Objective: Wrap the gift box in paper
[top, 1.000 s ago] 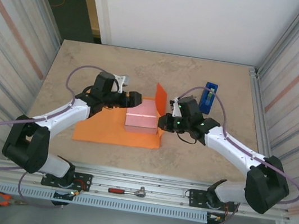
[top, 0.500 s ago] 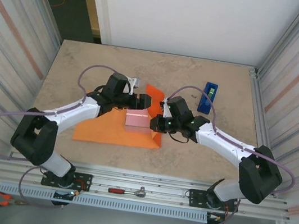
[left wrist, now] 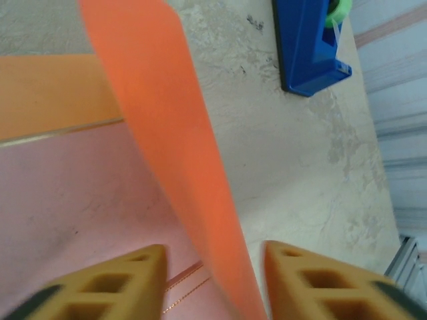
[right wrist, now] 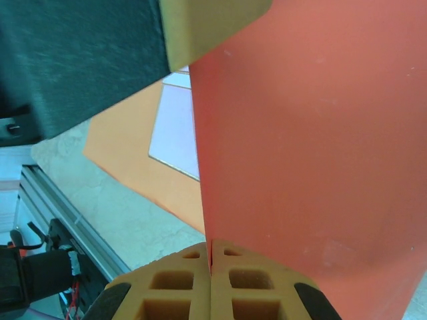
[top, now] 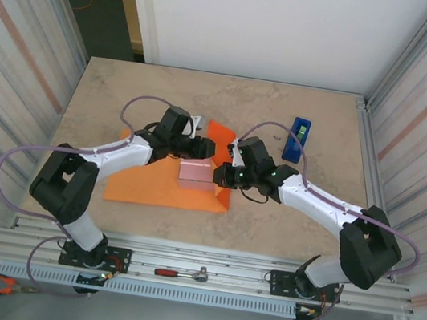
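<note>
Beige table point(top: 111, 87), metal walls | gift box point(top: 197, 174) mid-table on paper point(top: 152, 187) | R claw point(right wrist: 211, 257) clenched on raised flap point(left wrist: 173, 147) | L claw point(left wrist: 213, 250) jaws apart astride flap, unclamped | flap upright betw claws, box below L

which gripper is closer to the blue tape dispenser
Right. The right gripper is at the right edge of the gift box, toward the tape dispenser; the left gripper is farther off, behind the box.

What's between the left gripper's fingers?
The paper: its raised flap passes between the open jaws of the left gripper, with the gift box behind it. This shows in the left wrist view.
</note>
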Controlling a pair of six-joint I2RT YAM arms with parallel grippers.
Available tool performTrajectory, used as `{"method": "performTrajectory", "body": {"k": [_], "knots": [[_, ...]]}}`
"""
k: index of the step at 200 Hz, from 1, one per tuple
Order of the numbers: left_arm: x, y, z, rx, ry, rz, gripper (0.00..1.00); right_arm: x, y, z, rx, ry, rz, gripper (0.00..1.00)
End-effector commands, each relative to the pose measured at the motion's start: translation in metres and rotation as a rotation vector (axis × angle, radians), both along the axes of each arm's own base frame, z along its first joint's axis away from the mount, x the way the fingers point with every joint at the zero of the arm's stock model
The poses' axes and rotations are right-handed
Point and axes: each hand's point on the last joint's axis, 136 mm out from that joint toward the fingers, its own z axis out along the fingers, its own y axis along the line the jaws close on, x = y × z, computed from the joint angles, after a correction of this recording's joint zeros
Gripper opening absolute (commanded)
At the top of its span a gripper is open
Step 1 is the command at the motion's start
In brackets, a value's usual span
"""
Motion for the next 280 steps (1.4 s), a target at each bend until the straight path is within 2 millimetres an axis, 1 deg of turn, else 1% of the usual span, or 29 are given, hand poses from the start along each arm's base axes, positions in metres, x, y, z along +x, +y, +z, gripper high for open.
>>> {"method": "performTrajectory", "body": {"k": [1, 7, 10, 21, 26, 39, 59, 71, 94, 113, 131, 150, 180, 216, 244, 269, 274, 280], "knots": [[0.002, -0.009, 0.007, -0.021, -0.024, -0.037, 0.13, 0.004, 0.013, 0.013, 0.032, -0.015, 0.021, 0.19], [0.002, -0.008, 0.006, -0.016, -0.025, -0.036, 0.03, 0.003, 0.014, 0.014, 0.033, -0.014, 0.028, 0.23], [0.002, -0.008, 0.005, -0.013, -0.026, -0.038, 0.00, 0.003, 0.014, 0.016, 0.035, -0.016, 0.030, 0.26], [0.002, -0.004, 0.005, 0.001, -0.032, -0.035, 0.00, 0.005, 0.011, 0.020, 0.036, -0.023, 0.023, 0.36], [0.001, -0.001, 0.004, 0.005, -0.033, -0.034, 0.00, 0.007, 0.007, 0.024, 0.043, -0.029, 0.013, 0.42], [-0.001, 0.007, 0.005, 0.013, -0.044, -0.024, 0.00, 0.013, -0.002, 0.033, 0.063, -0.044, -0.014, 0.52], [-0.003, 0.021, 0.004, 0.033, -0.054, -0.002, 0.00, 0.022, -0.014, 0.045, 0.078, -0.068, -0.045, 0.59], [-0.004, 0.029, 0.002, 0.043, -0.056, 0.012, 0.00, 0.027, -0.018, 0.047, 0.077, -0.071, -0.058, 0.59], [-0.008, 0.036, -0.002, 0.057, -0.061, 0.027, 0.00, 0.040, -0.020, 0.042, 0.078, -0.061, -0.077, 0.56], [-0.010, 0.041, -0.005, 0.067, -0.061, 0.039, 0.00, 0.050, -0.016, 0.034, 0.078, -0.046, -0.079, 0.46], [-0.012, 0.044, -0.008, 0.083, -0.062, 0.045, 0.00, 0.057, -0.007, 0.024, 0.079, -0.022, -0.063, 0.36], [-0.012, 0.050, -0.010, 0.098, -0.064, 0.057, 0.00, 0.062, 0.004, 0.013, 0.082, 0.008, -0.043, 0.30], [-0.011, 0.062, -0.013, 0.110, -0.063, 0.087, 0.00, 0.061, 0.020, 0.004, 0.077, 0.022, -0.014, 0.28], [-0.013, 0.071, -0.020, 0.118, -0.051, 0.101, 0.00, 0.057, 0.030, -0.010, 0.061, 0.041, 0.004, 0.28], [-0.012, 0.072, -0.022, 0.113, -0.046, 0.106, 0.00, 0.054, 0.033, -0.032, 0.028, 0.074, 0.008, 0.26], [-0.010, 0.074, -0.015, 0.107, -0.049, 0.111, 0.00, 0.051, 0.031, -0.051, 0.000, 0.108, 0.006, 0.23], [-0.009, 0.077, -0.013, 0.108, -0.051, 0.118, 0.05, 0.050, 0.029, -0.054, -0.004, 0.112, 0.005, 0.23], [-0.007, 0.081, -0.009, 0.111, -0.056, 0.133, 0.14, 0.050, 0.028, -0.056, -0.008, 0.113, 0.003, 0.23]]}}
